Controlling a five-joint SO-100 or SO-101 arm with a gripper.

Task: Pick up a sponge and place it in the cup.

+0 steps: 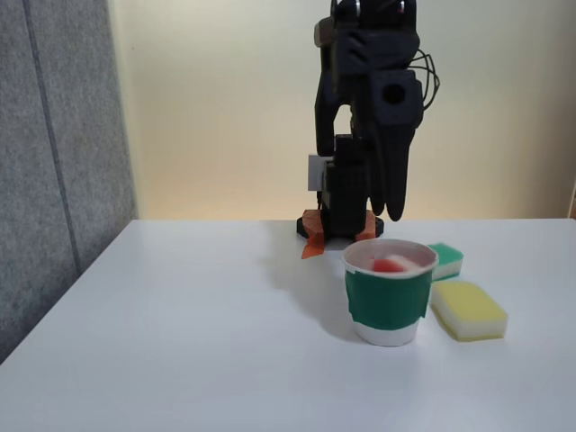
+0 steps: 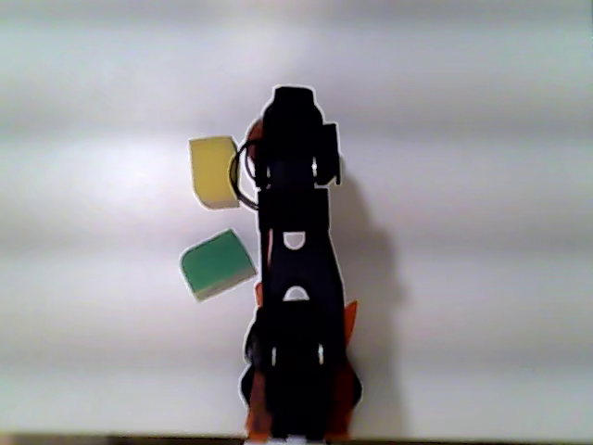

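Note:
The white cup (image 1: 389,304) with a green band stands on the table in the fixed view. The sponge (image 1: 389,265) lies inside it, its red top showing just below the rim. My black gripper (image 1: 392,212) hangs a little above and behind the cup, fingers pointing down with nothing in them. From this side the fingers overlap, so their gap is not readable. In the other view the black arm (image 2: 295,278) reaches up the picture from above and covers the cup.
A yellow sponge (image 1: 468,310) (image 2: 215,171) lies right of the cup in the fixed view, with a green-topped sponge (image 1: 446,259) (image 2: 218,264) behind it. The arm's base (image 1: 337,227) sits on orange tape at the back. A grey panel (image 1: 54,162) stands at the left.

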